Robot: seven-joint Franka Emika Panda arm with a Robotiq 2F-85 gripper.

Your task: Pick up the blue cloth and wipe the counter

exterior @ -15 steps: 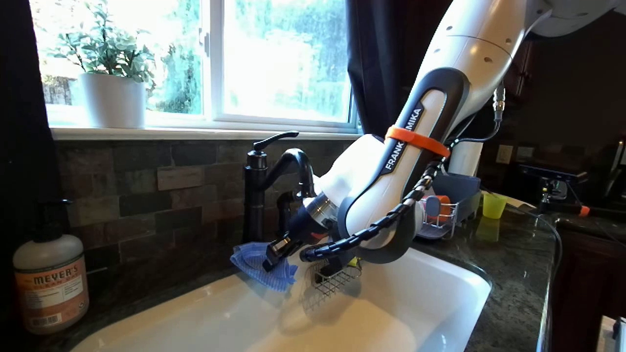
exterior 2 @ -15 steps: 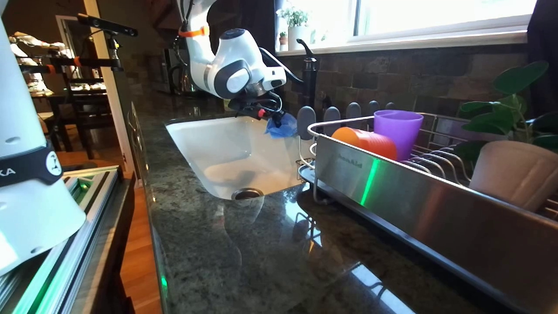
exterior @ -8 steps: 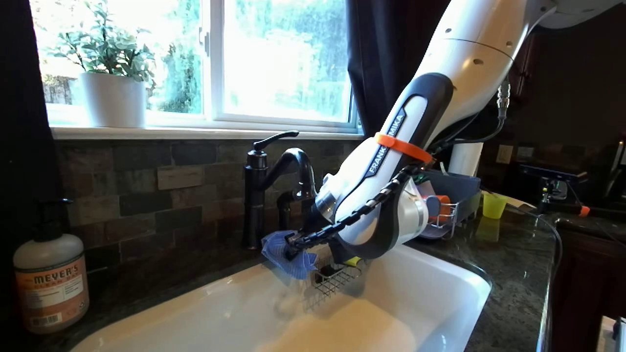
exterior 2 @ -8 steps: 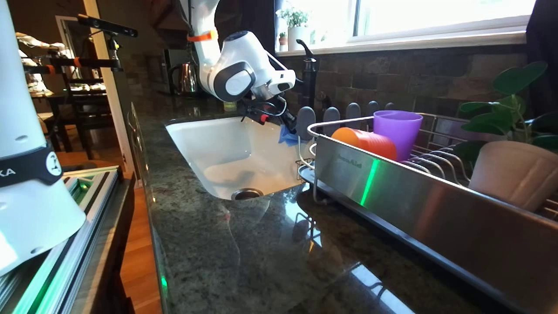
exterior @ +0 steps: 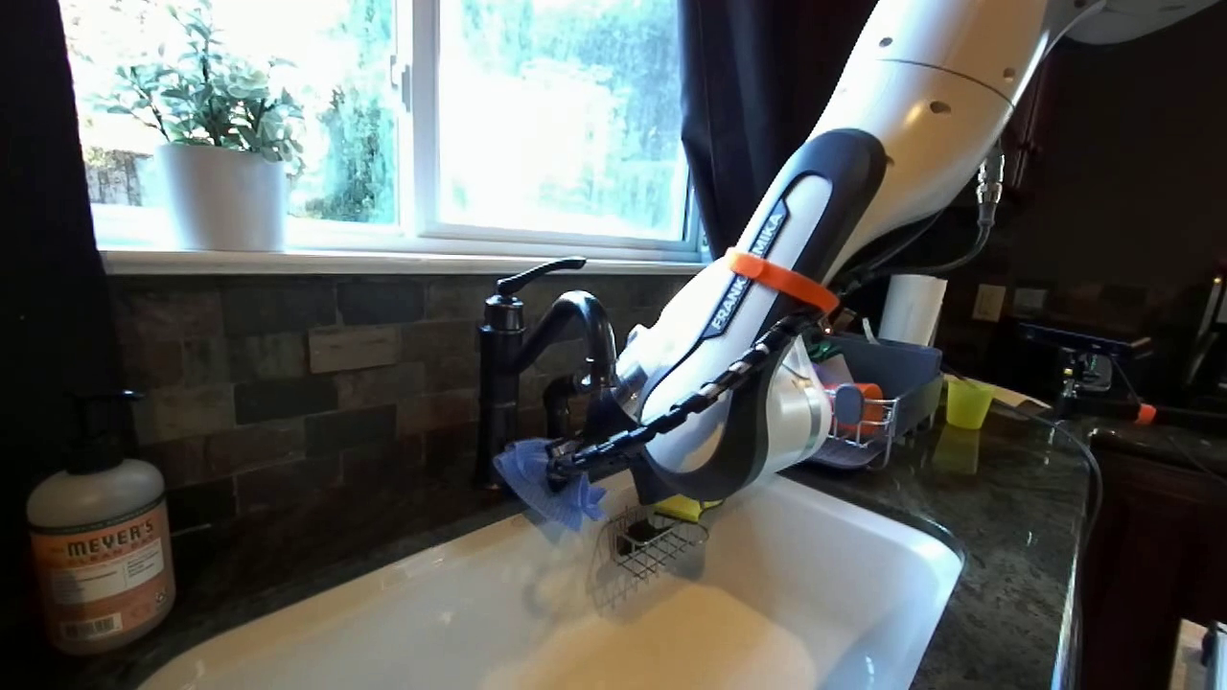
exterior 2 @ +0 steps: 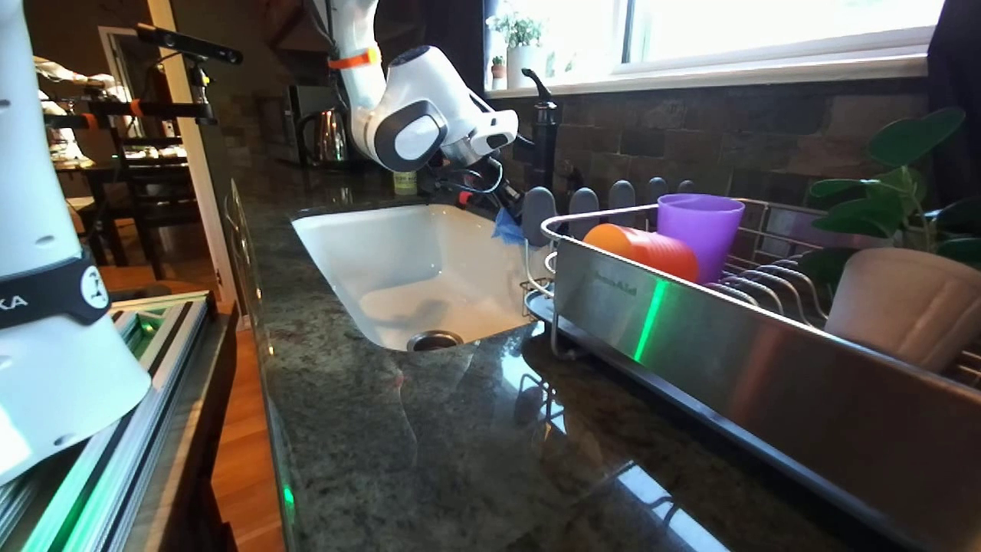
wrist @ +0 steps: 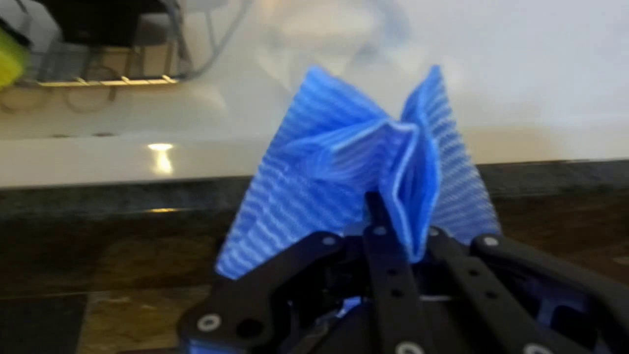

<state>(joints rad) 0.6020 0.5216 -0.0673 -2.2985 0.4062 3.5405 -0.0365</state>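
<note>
“Wrist view: what does the hand (wrist: 405, 226) show there?”

“Its two fingers stand nearly together, and the blue cloth (wrist: 314, 182) is pinched between them, with its folds spread on both sides.”

“And where exactly is this cloth?”

“In an exterior view it hangs at the back rim of the white sink (exterior: 460, 613), near the base of the black faucet (exterior: 499, 393). The wire basket (exterior: 657, 548) is also near, against the sink's wall.”

“Does the cloth touch the counter (exterior: 1016, 575)?”

“That I cannot tell with certainty, because the space under it is hard to judge.”

“What stands on the counter?”

“The soap bottle (exterior: 101, 556), upright, well apart from the cloth.”
</note>
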